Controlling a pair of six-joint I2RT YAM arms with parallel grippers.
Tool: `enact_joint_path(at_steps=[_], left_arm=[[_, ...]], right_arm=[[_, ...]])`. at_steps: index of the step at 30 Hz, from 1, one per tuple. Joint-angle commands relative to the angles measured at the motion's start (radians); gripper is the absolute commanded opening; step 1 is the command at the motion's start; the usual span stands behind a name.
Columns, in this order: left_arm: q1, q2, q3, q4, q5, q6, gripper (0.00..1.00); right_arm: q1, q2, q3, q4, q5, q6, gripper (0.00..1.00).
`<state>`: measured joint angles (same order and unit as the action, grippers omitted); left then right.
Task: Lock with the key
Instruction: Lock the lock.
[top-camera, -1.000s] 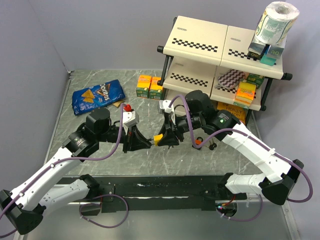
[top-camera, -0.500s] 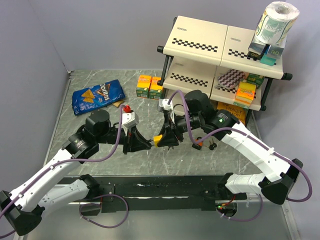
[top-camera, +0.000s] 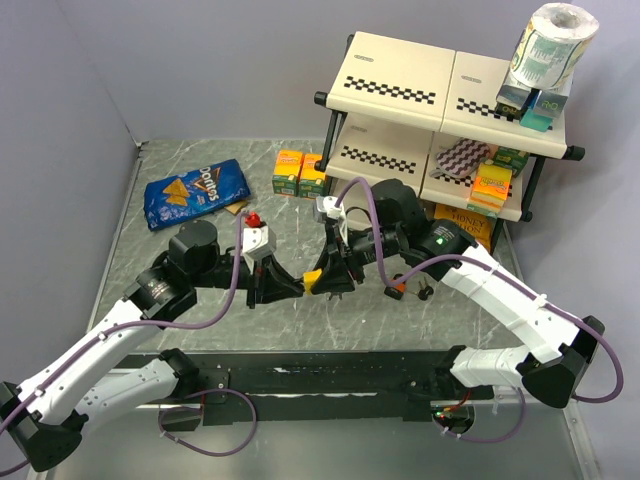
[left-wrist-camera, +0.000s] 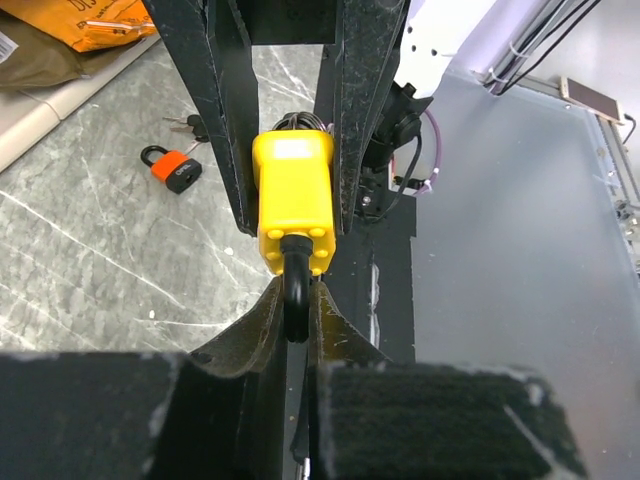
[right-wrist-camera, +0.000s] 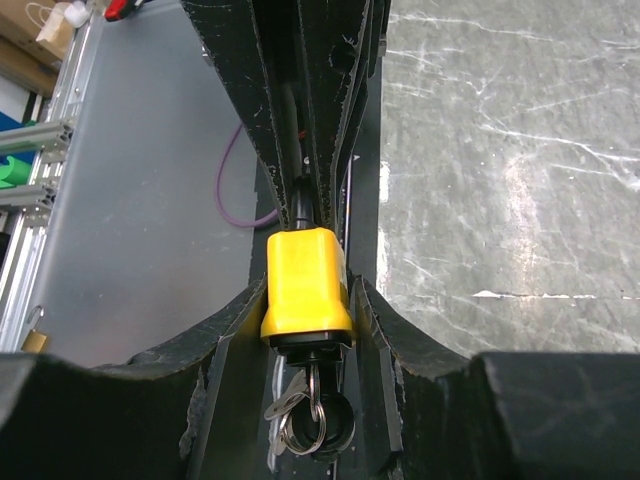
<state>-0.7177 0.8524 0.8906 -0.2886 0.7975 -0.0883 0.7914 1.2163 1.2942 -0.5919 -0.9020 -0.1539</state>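
Observation:
A yellow padlock (top-camera: 314, 279) hangs between my two grippers above the middle of the table. My left gripper (top-camera: 297, 288) is shut on its black shackle (left-wrist-camera: 295, 290), seen in the left wrist view (left-wrist-camera: 297, 300). My right gripper (top-camera: 328, 279) is shut on the yellow body (right-wrist-camera: 306, 283), with its fingers pressed against both sides in the right wrist view (right-wrist-camera: 308, 300). A black-headed key (right-wrist-camera: 335, 430) with a ring of spare keys sits in the lock's underside. The body also shows in the left wrist view (left-wrist-camera: 293, 200).
An orange padlock (top-camera: 397, 288) with its keys (top-camera: 425, 292) lies on the table right of the grippers. A blue chips bag (top-camera: 195, 190) lies at the back left. Juice boxes (top-camera: 300, 172) stand beside a three-tier shelf (top-camera: 440, 100) with packets and a paper roll (top-camera: 555, 40).
Both grippers and the yellow padlock have barely moved. Neither grip has changed.

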Motion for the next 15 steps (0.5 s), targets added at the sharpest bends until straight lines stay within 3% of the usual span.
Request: enact_joint_path(at_steps=[1,15], left_arm=[[-0.023,0.034,0.014,0.232,0.055,-0.062,0.01],[-0.039,0.086,0.008,0.374,0.029,-0.192,0.01]], right_arm=[[0.038,0.009,0.008,0.24,-0.066,0.017,0.0],[0.072,0.022,-0.01,0.313,-0.044,0.045,0.0]])
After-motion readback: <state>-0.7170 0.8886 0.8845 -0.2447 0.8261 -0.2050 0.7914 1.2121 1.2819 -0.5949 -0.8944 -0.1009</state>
